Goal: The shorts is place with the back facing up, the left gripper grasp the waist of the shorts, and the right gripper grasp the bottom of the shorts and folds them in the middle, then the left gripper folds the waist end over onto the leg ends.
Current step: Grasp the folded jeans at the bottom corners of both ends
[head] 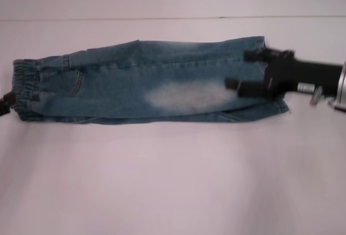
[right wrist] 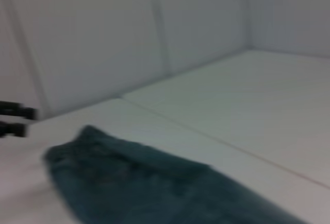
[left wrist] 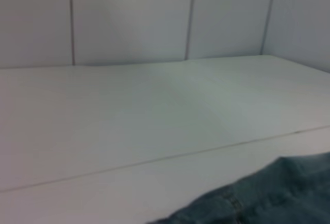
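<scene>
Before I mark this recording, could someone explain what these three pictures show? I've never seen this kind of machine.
A two-armed robot is folding denim shorts on a white table. The wide picture comes from its head, looking down. The shorts lie lengthwise, already folded in half. The right gripper, black, sits over the leg ends, fingers apart. The left gripper barely shows beside the gathered waist. The other two pictures come from wrist cameras, showing table, wall and a corner of denim.
</scene>
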Robot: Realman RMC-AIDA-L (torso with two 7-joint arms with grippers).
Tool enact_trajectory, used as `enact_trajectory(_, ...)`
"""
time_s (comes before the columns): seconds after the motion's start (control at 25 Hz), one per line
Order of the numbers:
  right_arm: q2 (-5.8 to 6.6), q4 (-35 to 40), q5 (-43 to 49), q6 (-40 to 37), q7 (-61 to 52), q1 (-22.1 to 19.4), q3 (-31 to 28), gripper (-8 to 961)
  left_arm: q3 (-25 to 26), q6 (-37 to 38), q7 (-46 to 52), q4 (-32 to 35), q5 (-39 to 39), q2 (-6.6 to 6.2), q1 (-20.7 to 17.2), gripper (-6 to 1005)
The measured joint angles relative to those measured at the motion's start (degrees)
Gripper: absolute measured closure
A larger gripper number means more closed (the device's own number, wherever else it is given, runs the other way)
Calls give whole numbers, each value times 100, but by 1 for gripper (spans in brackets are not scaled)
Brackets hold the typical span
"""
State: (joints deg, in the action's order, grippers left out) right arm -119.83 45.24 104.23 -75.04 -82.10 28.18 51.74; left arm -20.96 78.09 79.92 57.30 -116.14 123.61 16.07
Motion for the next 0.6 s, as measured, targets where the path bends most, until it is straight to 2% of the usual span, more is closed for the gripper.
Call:
enact_trajectory(0.08,-14,-436,-195,-335,699,-16,4,7,40,37,-125,-28,-21,13,-108,91)
enact_trajectory(0.16,-21,-940,-365,-519,1390,-13,6,7,47,9,-203,-77,-49,18,-194,59)
enact_trajectory(0.32,-27,-1757,-570,-625,2257,50,10,6,30,-27,-343,-165,-289,21,-229,60)
enact_trajectory(0.6,-51,-2354,-722,-690,2885,73,11,6,-108,-368,-617,-658,-769,9,103,60)
